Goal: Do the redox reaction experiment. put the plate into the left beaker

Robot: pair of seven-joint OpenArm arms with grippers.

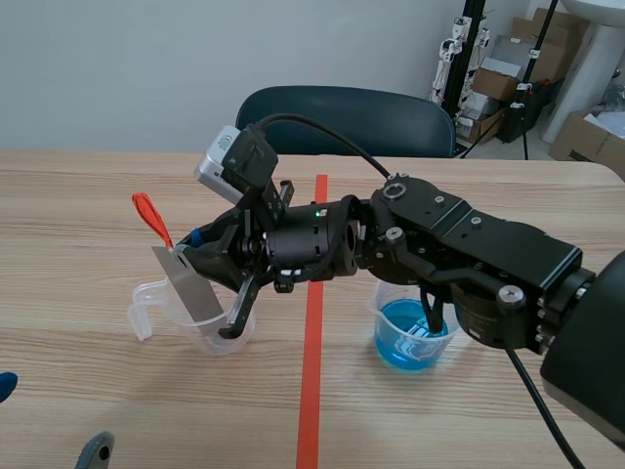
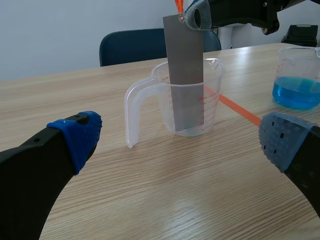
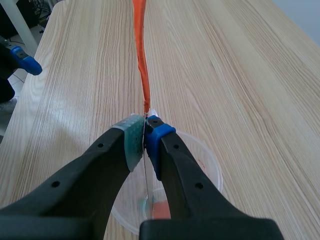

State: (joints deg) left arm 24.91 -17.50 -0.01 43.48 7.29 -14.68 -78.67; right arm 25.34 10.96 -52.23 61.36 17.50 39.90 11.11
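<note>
A grey metal plate [image 1: 191, 285] [image 2: 183, 70] with an orange-red strip [image 1: 151, 217] [image 3: 142, 55] at its top stands upright with its lower end inside the empty clear left beaker [image 1: 200, 327] [image 2: 190, 97] [image 3: 205, 165]. My right gripper [image 1: 186, 246] [image 3: 145, 132], reaching across from the right, is shut on the plate's top edge. In the right wrist view the plate [image 3: 145, 175] shows edge-on between the pads. My left gripper [image 2: 177, 145] is open, held above the table in front of the beaker, holding nothing; only its fingertips [image 1: 96, 451] show in the scene view.
A second beaker [image 1: 413, 337] [image 2: 299, 75] with blue liquid stands right of the orange tape line [image 1: 312, 371]. A dark blue chair [image 1: 342, 117] is behind the table. Boxes and stands fill the back right corner.
</note>
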